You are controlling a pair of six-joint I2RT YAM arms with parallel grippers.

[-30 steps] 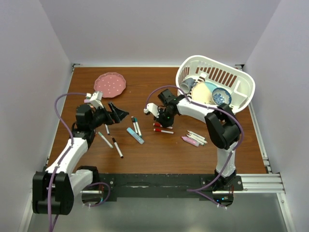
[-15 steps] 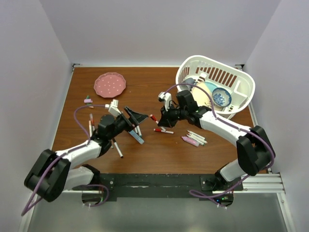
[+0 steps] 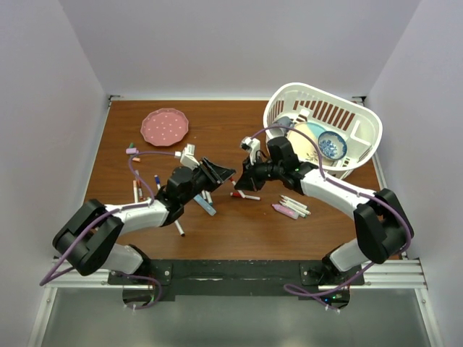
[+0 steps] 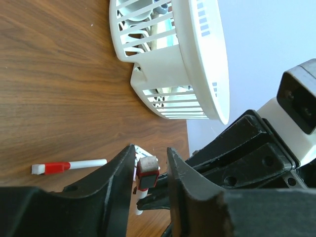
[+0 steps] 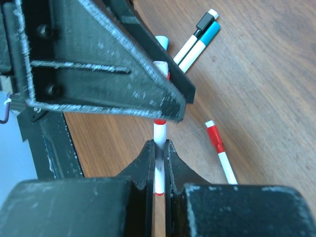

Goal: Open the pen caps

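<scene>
Right gripper (image 5: 158, 148) pinches the slim white marker (image 5: 159, 132) tight by its smooth barrel. Left gripper (image 4: 149, 153) straddles its red cap (image 4: 147, 174), jaws narrow, a sliver of room on each side; I cannot tell whether they clamp. Beyond, a spare marker (image 4: 69, 166) lies on the wood-grain table (image 4: 59, 98), well apart from the slotted white plastic basket (image 4: 195, 64).

Red pen cap (image 4: 147, 173), white basket (image 3: 362, 116), pink dotted plate (image 3: 165, 126).
</scene>
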